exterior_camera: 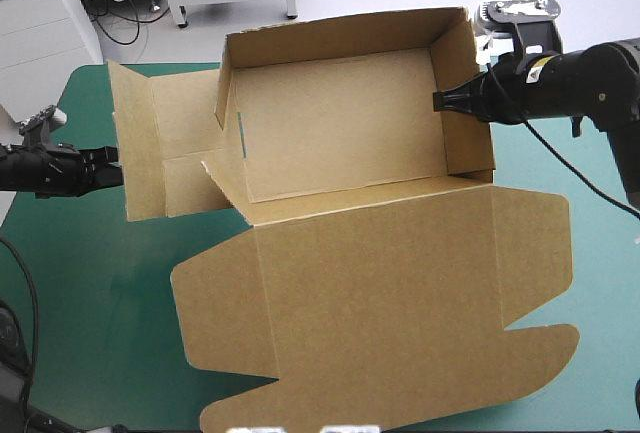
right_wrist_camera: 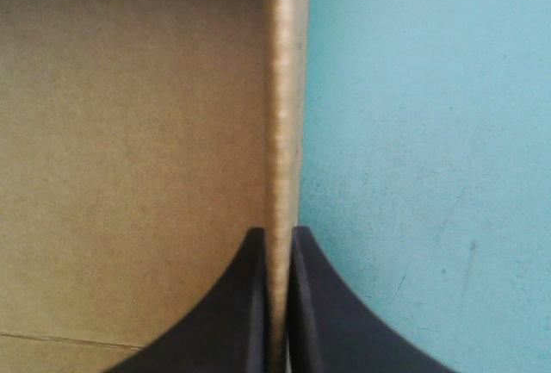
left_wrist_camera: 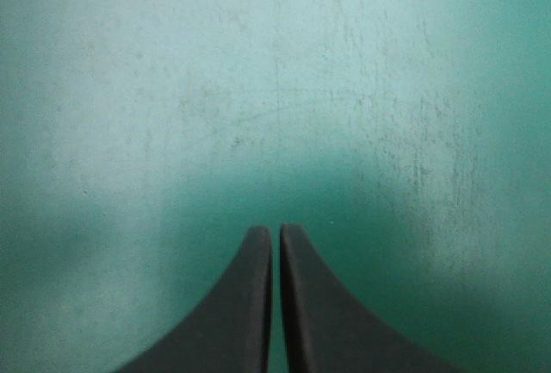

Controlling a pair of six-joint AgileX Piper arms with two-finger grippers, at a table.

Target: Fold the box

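The brown box lies in the middle of the table as an open tray. Its back wall and right wall stand up, and the lid lies flat toward the near edge. A left flap sticks out, raised off the table. My right gripper is shut on the top edge of the right wall. In the right wrist view the gripper pinches the wall's edge, with the box floor on one side. My left gripper is beside the left flap's outer edge. It is shut over bare cover.
The teal-green cover shows left of the lid and along the right side. The box's back wall stands close to the table's far edge. The lid's front corner reaches nearly to the near edge.
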